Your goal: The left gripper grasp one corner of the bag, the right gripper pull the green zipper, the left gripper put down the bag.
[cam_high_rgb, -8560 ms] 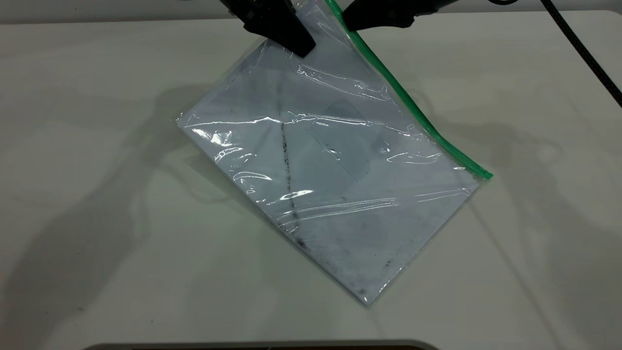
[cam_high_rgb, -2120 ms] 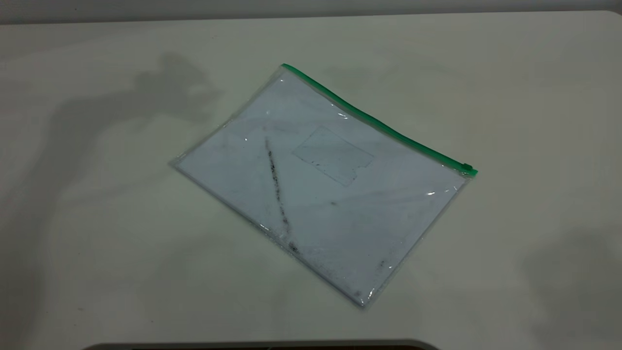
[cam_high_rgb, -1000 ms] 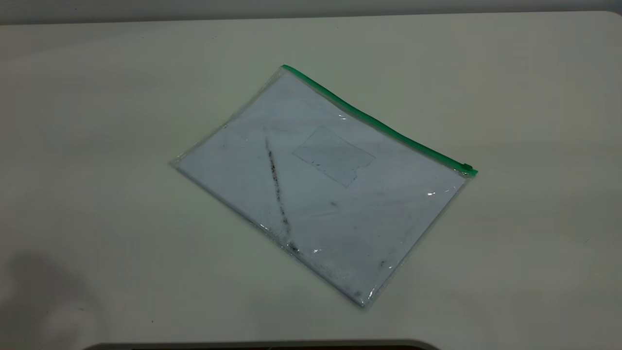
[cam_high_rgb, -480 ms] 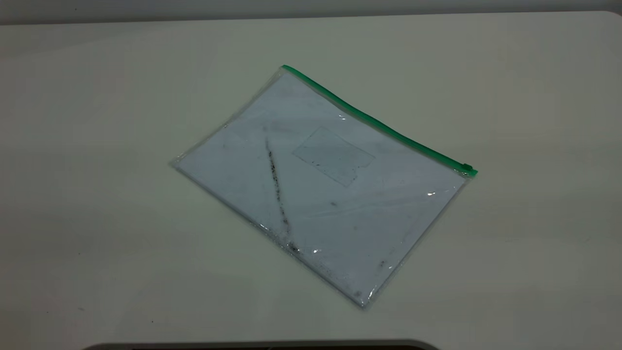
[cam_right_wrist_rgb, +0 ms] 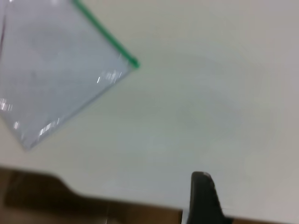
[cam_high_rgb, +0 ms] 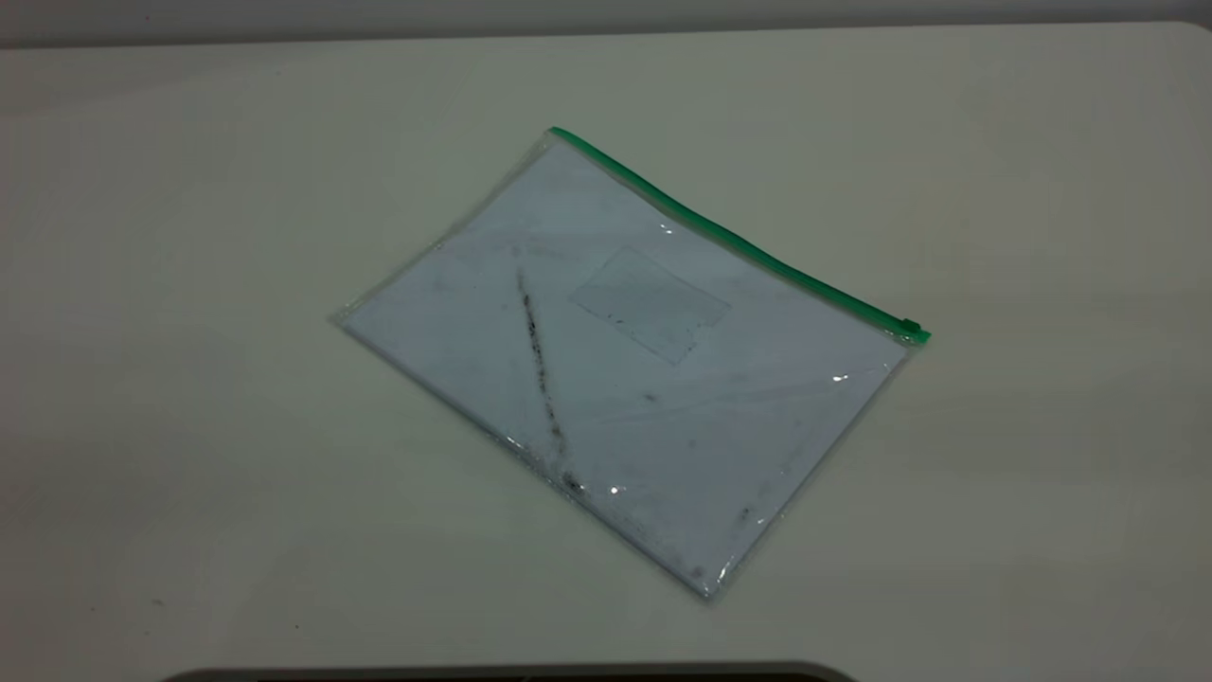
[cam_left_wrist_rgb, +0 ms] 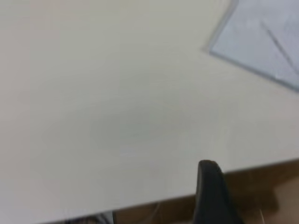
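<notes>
Black left pincer (cam_left_wrist_rgb: 212, 186) hangs over table (cam_high_rgb: 189, 379) edge, apart from bag (cam_high_rgb: 625, 360).

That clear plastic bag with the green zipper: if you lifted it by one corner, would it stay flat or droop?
The bag would probably droop: it is thin clear film lying flat on the table. The white sheet inside may stiffen it slightly. Its glossy surface looks slippery, so a pinch near the green zipper seems likelier to hold.
</notes>
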`<state>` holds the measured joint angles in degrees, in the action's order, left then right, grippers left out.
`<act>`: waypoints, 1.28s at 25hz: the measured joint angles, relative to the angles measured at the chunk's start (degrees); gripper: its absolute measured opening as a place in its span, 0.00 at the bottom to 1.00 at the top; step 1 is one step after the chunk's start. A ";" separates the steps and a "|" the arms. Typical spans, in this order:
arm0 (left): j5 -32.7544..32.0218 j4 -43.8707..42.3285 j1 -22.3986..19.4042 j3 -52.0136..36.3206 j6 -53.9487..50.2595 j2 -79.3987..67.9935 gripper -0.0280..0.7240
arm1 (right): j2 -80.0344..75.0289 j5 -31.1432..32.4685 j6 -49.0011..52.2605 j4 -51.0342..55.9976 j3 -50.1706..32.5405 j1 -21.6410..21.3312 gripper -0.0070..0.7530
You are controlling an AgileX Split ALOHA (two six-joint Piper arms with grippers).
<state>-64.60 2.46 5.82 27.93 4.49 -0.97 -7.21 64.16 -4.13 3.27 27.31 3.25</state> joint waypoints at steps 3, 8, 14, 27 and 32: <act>-0.39 0.00 0.00 0.00 -0.07 1.95 0.70 | 6.32 0.00 0.00 0.00 0.00 -1.60 0.70; -0.54 0.00 0.00 0.00 -0.10 2.06 0.69 | 8.14 0.41 0.00 0.00 0.00 -1.65 0.70; -0.54 -0.05 0.00 0.00 -0.10 2.06 0.69 | 8.14 0.41 0.00 0.00 0.00 -1.65 0.70; -0.54 -0.24 -4.43 0.00 -0.14 2.06 0.69 | 8.14 0.41 0.00 0.00 0.00 -1.65 0.70; -0.54 -0.24 -4.47 0.00 -0.14 2.06 0.68 | 8.14 0.41 0.00 0.00 0.00 -1.65 0.70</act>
